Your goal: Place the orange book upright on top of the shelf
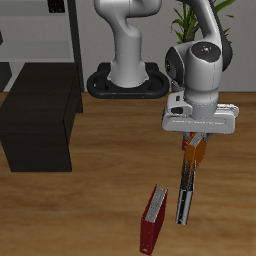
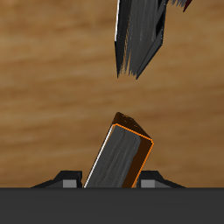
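Note:
My gripper (image 1: 193, 147) is open around the orange book (image 1: 196, 153), which stands on the wooden table, turned at an angle between the fingers. In the wrist view the book (image 2: 119, 159) shows its greyish page edge framed by orange covers, between my gripper's (image 2: 108, 182) fingers (image 2: 63, 178). The shelf (image 1: 40, 118), a low matte black cabinet with a flat top, stands well away across the table, farther back than the book. Nothing shows on its top.
A black-and-grey book (image 1: 186, 196) stands upright on the table just in front of the orange book; it also shows in the wrist view (image 2: 140, 35). A dark red book (image 1: 152, 220) stands near the front edge. A tall open-frame rack (image 1: 40, 30) stands behind the shelf.

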You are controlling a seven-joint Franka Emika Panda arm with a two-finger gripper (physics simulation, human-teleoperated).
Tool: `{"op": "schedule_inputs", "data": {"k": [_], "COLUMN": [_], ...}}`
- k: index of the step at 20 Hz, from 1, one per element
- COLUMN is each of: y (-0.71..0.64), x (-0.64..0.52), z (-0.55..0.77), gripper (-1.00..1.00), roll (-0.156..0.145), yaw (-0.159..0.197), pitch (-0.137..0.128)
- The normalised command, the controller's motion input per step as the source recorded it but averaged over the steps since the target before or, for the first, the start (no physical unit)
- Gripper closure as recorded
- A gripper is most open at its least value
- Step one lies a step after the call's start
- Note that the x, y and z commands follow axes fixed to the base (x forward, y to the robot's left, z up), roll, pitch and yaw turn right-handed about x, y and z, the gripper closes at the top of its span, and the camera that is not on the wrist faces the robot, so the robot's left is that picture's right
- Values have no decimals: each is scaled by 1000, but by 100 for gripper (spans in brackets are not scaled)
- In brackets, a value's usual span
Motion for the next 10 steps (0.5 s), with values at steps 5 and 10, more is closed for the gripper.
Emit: {"op": "schedule_inputs", "data": {"k": [5, 10], "y": [-20, 47], "x": [8, -84], "z": [38, 345], "gripper": [100, 100], "roll": [4, 19], "yaw": [7, 16], "pitch": [-11, -57]}}
